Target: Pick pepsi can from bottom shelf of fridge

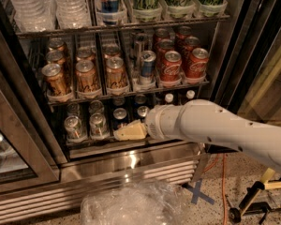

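The fridge [131, 162] stands open, with its glass door [18, 168] swung out at the right. On the bottom shelf [84, 141] stand two silver cans [74, 125] at the left and two small dark cans with silver tops. The left dark one, the pepsi can [120, 115], shows only its top and upper body, and its logo is hidden. My gripper [130, 131], cream coloured, sits right in front of that can's lower part at the shelf's front rail. My white arm [210, 125] reaches in from the right.
A second dark can [143, 111] stands just behind the right end of the gripper. The rack above holds gold cans [86, 76], a slim blue-and-silver can [147, 65] and red cans [171, 67]. A crumpled clear plastic bag [131, 204] lies on the floor below, with a blue tape cross [199, 193] and a yellow stand [257, 196] at the right.
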`<state>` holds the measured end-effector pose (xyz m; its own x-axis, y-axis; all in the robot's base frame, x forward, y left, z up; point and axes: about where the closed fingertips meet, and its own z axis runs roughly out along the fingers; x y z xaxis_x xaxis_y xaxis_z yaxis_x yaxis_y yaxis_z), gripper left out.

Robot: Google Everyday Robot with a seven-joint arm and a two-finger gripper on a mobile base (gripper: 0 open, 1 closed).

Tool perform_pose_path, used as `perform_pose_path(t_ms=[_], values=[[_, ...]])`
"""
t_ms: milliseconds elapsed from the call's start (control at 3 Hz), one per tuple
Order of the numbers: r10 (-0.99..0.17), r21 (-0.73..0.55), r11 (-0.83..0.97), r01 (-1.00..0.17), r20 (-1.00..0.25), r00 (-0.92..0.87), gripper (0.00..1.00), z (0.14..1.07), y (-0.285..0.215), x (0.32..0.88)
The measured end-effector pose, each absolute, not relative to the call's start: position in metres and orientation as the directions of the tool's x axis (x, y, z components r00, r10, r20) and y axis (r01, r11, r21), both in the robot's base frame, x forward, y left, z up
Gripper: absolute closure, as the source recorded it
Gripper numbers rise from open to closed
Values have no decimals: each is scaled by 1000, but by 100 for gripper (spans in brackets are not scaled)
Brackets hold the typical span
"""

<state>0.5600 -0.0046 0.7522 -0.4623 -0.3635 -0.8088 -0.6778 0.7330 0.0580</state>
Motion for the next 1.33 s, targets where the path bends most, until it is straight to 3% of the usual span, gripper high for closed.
perform_pose_path(t_ms=[667, 1333], values=[[-270, 119, 755, -645, -840, -471, 0, 752, 18, 566], [-22, 423, 723, -547, -777, -629, 0, 674, 132, 533]])
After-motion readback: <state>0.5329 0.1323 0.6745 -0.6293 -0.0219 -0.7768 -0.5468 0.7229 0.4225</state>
